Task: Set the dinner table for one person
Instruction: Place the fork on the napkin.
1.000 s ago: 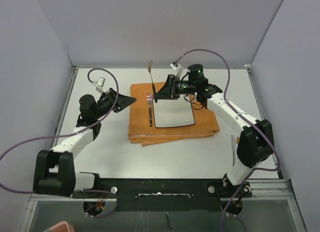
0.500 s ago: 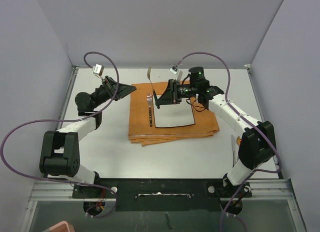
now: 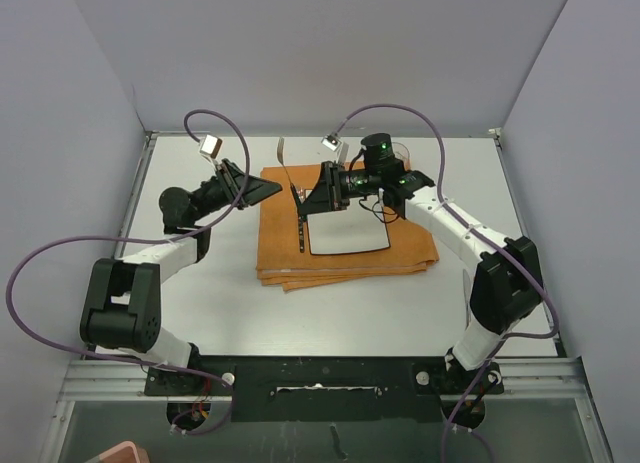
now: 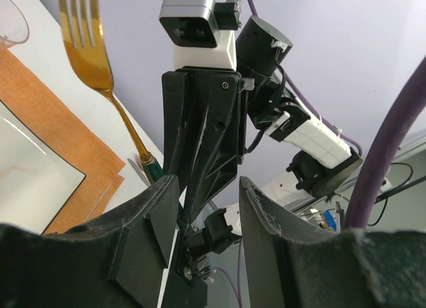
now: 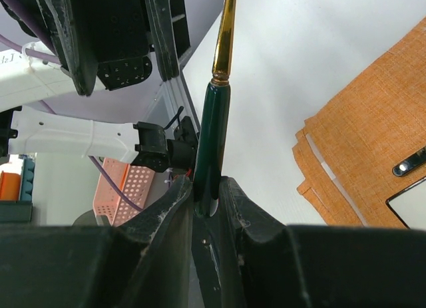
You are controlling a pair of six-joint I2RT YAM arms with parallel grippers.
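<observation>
One fork [image 5: 214, 122] sits pinched between the right gripper [image 5: 206, 191] jaws; the left gripper [image 4: 208, 208], spread and empty opposite, probably must take it next.

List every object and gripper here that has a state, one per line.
fork: in the air, held by its green handle.
right gripper: shut on the fork.
left gripper: open, holding nothing.
plate: lying flat on the mat.
mat: folded, flat on the dinner table.
dark-handled utensil: lying on the mat beside the plate.
</observation>
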